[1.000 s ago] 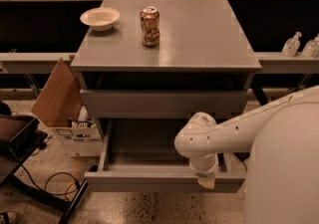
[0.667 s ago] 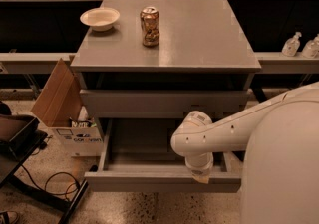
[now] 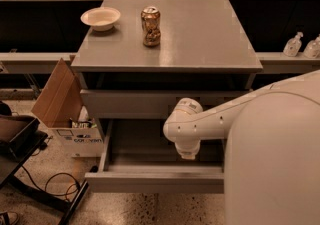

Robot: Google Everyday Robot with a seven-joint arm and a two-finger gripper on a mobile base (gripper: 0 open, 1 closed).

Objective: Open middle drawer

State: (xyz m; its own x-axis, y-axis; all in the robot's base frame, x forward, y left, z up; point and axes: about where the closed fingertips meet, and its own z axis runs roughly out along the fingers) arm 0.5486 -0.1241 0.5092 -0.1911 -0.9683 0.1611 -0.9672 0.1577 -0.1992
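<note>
A: What's changed?
B: The gripper (image 3: 189,153) is shifted left and slightly back compared with a second ago. It is now hung inside the open drawer (image 3: 150,181), just behind the front panel. The drawer front itself is hardly moved.
A: Meaning for the task?
B: The drawer is pulled well out, below the closed drawer front (image 3: 130,104). The pull is judged done, and the arm is probably being withdrawn.
A: Grip state?
B: Released or clenched cannot be told. The gripper appears clear of the panel.
A: Any text?
B: Dark print is seen on the cardboard box (image 3: 75,136) but can't be read. No brand is made out on the can (image 3: 150,26). Nothing is noted on the bowl (image 3: 100,18) or the bottles (image 3: 293,45).
</note>
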